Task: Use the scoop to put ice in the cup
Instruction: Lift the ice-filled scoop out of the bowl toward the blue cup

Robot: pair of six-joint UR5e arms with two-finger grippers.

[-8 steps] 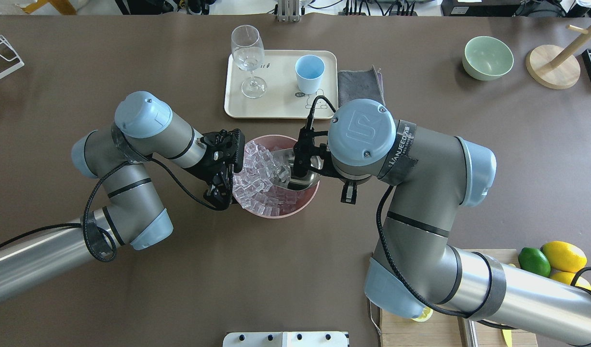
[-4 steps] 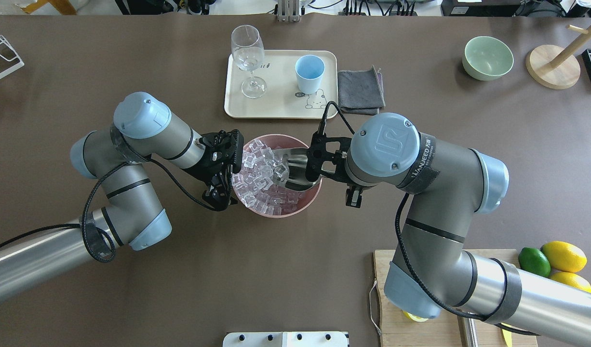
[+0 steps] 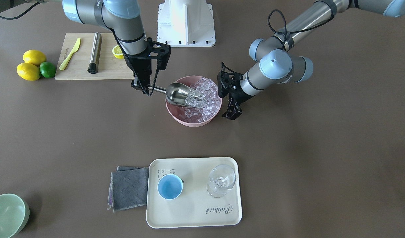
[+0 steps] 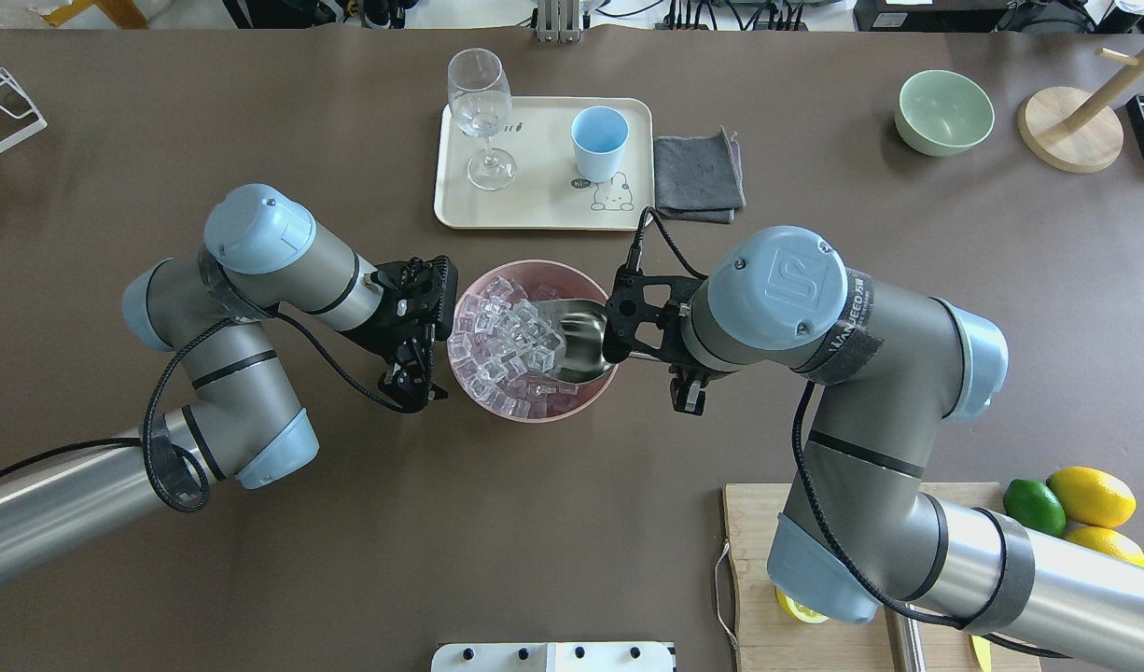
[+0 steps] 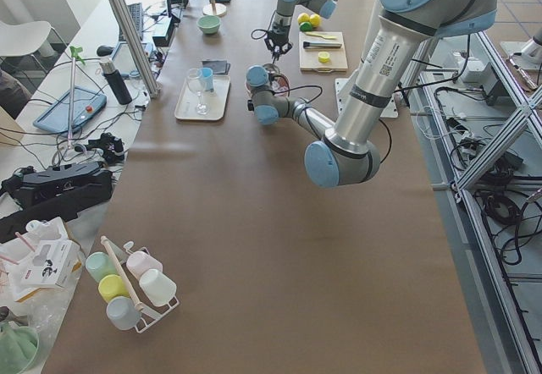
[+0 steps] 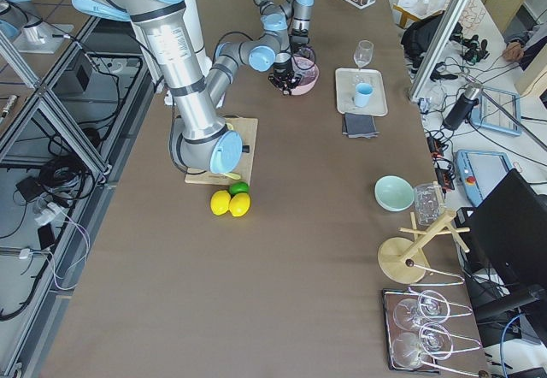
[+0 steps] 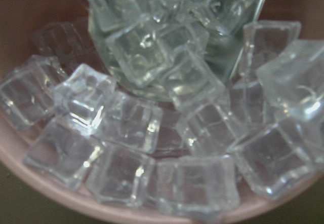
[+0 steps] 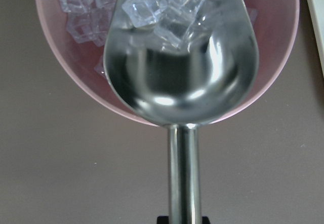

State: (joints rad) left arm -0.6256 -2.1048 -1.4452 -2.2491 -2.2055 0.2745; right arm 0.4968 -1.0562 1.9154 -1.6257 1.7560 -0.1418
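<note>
A pink bowl (image 4: 535, 412) at mid-table is heaped with ice (image 4: 502, 341). My right gripper (image 3: 143, 86) is shut on the handle of the steel scoop (image 3: 176, 93). The scoop's trough lies in the bowl with a few cubes at its mouth, as the right wrist view shows (image 8: 182, 77). My left gripper (image 3: 231, 115) stands just outside the bowl's rim on the other side, apart from it; it looks open and empty. Its wrist view shows ice, the rim and the scoop's mouth. The light-blue cup (image 4: 598, 140) stands empty on a cream tray (image 4: 535, 213) beyond the bowl.
A stemmed glass (image 4: 483, 112) shares the tray, with a grey cloth (image 4: 698, 177) beside it. A pale green bowl (image 4: 943, 112) and a wooden stand (image 4: 1071, 131) are at the far right. A cutting board (image 3: 80, 71) with a steel rod (image 3: 94, 53), lemons and a lime (image 3: 48, 69) lies near my right arm.
My right arm has drawn back to the right, pulling the scoop toward the bowl's right rim with cubes in its mouth. My left gripper has moved left, off the bowl's rim.
</note>
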